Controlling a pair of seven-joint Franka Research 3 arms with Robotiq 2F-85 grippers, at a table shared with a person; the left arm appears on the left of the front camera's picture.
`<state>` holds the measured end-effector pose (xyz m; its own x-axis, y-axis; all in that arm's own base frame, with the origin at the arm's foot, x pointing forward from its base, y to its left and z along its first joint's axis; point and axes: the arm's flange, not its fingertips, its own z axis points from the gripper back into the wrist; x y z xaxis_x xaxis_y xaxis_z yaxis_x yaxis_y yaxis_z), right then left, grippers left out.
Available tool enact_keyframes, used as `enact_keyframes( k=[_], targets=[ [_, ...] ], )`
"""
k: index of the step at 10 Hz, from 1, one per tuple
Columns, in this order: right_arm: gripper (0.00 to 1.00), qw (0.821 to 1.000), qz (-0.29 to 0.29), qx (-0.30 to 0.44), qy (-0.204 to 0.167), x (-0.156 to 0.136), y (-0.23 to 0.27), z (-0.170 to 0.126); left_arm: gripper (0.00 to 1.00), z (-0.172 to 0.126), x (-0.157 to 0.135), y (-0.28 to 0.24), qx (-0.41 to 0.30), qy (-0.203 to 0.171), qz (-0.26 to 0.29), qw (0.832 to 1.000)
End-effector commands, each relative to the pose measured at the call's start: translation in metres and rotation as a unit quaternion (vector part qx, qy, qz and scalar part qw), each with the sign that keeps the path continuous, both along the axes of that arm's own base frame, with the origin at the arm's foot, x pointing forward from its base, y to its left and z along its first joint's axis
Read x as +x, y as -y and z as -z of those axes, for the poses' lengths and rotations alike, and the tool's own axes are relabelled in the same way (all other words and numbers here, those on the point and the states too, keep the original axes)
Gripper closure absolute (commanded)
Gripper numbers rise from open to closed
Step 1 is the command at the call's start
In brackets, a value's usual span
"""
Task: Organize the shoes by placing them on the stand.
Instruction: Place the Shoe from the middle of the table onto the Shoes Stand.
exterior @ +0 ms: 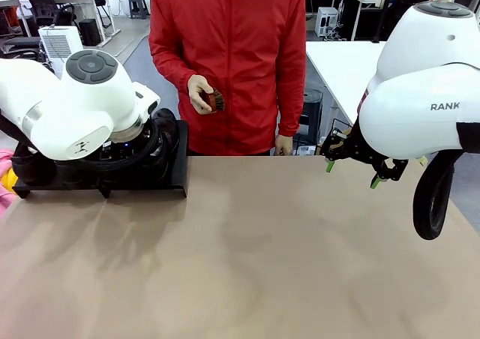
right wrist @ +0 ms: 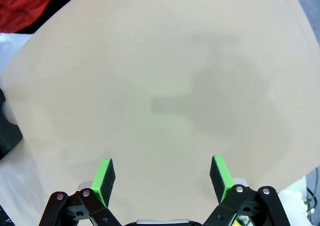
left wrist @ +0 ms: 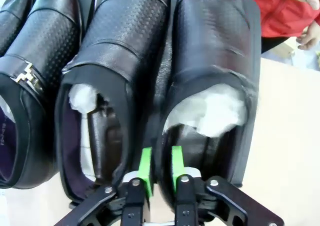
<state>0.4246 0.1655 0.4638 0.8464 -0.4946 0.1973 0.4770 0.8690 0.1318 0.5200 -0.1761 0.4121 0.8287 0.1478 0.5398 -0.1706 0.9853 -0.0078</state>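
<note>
On the tan bench (exterior: 247, 256), the low matte-black stand (exterior: 178, 175) sits at about ten o'clock from the bench's middle, mostly hidden behind the white left arm. In the left wrist view, glossy black leather dress shoes (left wrist: 115, 71) lie side by side with toes pointing to twelve o'clock, white paper stuffed into two of them; one at nine o'clock carries a small metal buckle (left wrist: 26, 77). The left hand (left wrist: 161, 168) has its green pads (left wrist: 145, 167) close together on either side of the heel wall of the rightmost shoe (left wrist: 215, 61); whether they press it or have slackened cannot be told. The right hand (exterior: 354, 172) hangs above bare bench at about three o'clock, its green fingers (right wrist: 105, 178) spread wide with nothing between them. A person in a red jacket (exterior: 232, 61) stands at twelve o'clock, holding a small brown brush (exterior: 215, 100).
</note>
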Motion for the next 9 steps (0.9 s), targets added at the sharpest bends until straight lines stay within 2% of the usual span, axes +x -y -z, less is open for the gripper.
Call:
enact_keyframes(
  k=[1, 8, 9],
  targets=[
    [0.0, 1.0, -0.008, 0.009, -0.002, 0.002, 0.001, -0.002, 0.41, 0.002, 0.004, -0.001, 0.005, 0.014, -0.012, 1.0],
    [0.0, 1.0, -0.008, 0.009, -0.002, 0.002, 0.001, -0.002, 0.41, -0.036, -0.019, 0.005, -0.029, 0.025, -0.004, 0.999],
    [0.0, 1.0, -0.008, 0.009, -0.002, 0.002, 0.001, -0.002, 0.41, -0.085, -0.051, 0.011, -0.027, 0.067, -0.001, 0.997]
  ],
)
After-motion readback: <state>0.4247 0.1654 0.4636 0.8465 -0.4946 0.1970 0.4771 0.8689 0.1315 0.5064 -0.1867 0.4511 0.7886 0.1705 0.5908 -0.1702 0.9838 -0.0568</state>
